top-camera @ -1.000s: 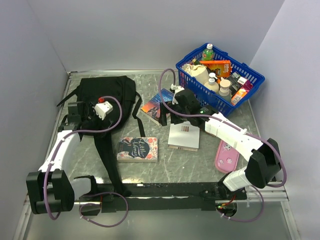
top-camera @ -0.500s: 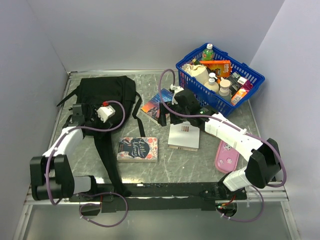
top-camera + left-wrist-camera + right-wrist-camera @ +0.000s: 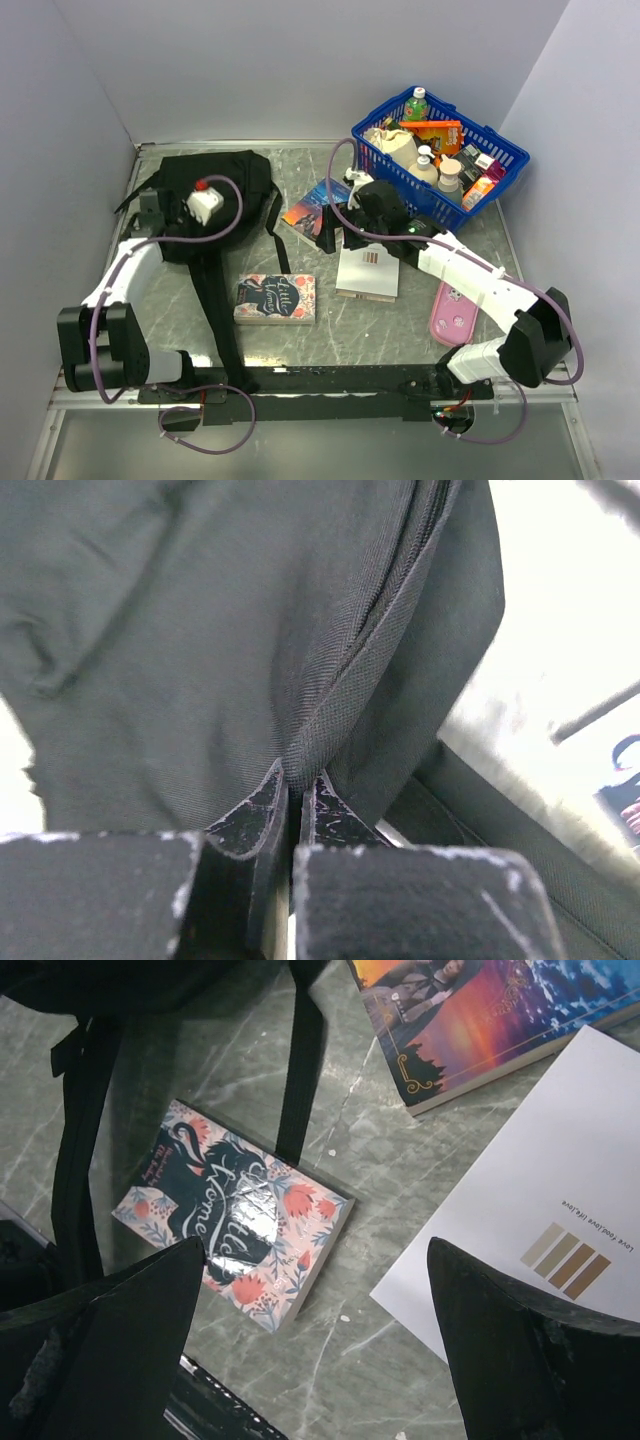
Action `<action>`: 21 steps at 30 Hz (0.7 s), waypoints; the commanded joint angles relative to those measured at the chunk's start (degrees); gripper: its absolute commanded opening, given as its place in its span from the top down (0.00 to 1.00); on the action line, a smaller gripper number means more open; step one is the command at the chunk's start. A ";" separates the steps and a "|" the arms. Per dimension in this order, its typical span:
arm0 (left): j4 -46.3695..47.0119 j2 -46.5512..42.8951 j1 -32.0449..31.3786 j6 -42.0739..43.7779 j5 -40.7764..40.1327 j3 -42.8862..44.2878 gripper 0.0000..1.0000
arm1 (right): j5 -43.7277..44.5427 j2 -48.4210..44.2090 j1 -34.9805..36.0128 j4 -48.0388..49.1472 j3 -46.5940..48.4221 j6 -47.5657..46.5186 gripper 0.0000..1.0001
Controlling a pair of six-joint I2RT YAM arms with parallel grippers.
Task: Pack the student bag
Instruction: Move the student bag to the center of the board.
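Observation:
The student bag (image 3: 222, 182), black with long straps, lies flat at the far left of the table. My left gripper (image 3: 158, 208) is at its front edge. In the left wrist view that gripper (image 3: 296, 782) is shut on a ridge of the student bag's fabric (image 3: 330, 690) beside the zip seam. A floral-cover book (image 3: 275, 298) lies in front of the bag, next to a strap. A sunset-cover book (image 3: 310, 210) and a white book (image 3: 367, 270) lie in the middle. My right gripper (image 3: 315, 1340) hangs open above bare table between the floral book (image 3: 235, 1225) and the white book (image 3: 540, 1220), holding nothing.
A blue mesh basket (image 3: 497, 178) full of bottles and packets stands at the back right. A pink case (image 3: 450, 312) lies at the right, near the front. A bag strap (image 3: 215, 310) runs toward the front rail. Grey walls close in the table on three sides.
My left gripper went from open to shut, pinching the bag's fabric, and shifted a little toward the back. The right arm moved only slightly.

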 commanded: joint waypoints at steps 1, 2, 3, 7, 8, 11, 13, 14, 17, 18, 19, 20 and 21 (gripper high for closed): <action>-1.47 -6.52 0.34 -10.33 7.20 11.39 0.99 | 0.03 -3.83 -0.10 1.34 -0.83 -0.12 0.00; -2.18 -7.31 0.34 -11.31 8.60 12.81 0.99 | 0.04 -4.27 -0.10 1.25 -0.92 -0.21 0.00; -2.71 -8.71 0.34 -12.10 10.27 14.21 0.99 | 0.21 -4.54 -0.01 1.08 -0.92 -0.21 0.00; -7.70 -11.54 0.25 -14.31 14.50 20.01 0.99 | 1.35 -5.24 -0.19 -0.94 0.48 -1.00 0.00; -8.94 -11.97 -0.01 -14.05 15.12 20.64 0.99 | 1.62 -5.33 -0.10 -2.16 0.84 -1.09 0.00; -13.77 -13.82 -0.62 -12.21 17.05 21.70 0.99 | 2.67 -5.86 -0.10 -3.58 1.89 -1.35 0.00; -15.36 -15.58 -1.59 -10.80 17.49 20.65 0.99 | 2.67 -6.03 -0.36 -4.63 2.07 -1.18 0.00; -17.02 -16.10 -2.55 -10.45 17.76 20.21 0.98 | 2.41 -6.12 -0.54 -4.90 2.24 -0.92 0.00; -18.88 -18.56 -5.88 -10.53 18.72 17.40 0.97 | 1.01 -6.04 -1.15 -5.17 1.98 -0.12 0.00; -19.49 -19.01 -6.94 -11.14 18.90 15.56 0.96 | 0.66 -5.77 -1.33 -5.51 1.98 0.40 0.00; -19.33 -19.53 -8.26 -11.67 18.99 14.41 0.94 | 0.74 -5.60 -1.59 -5.78 2.07 0.75 0.00; -19.06 -20.06 -11.14 -12.37 18.12 13.27 0.94 | 0.83 -4.72 -1.94 -6.22 2.24 1.10 0.00; -18.63 -20.85 -12.56 -13.25 17.76 11.26 0.95 | 0.83 -4.19 -2.21 -6.65 2.33 1.72 0.00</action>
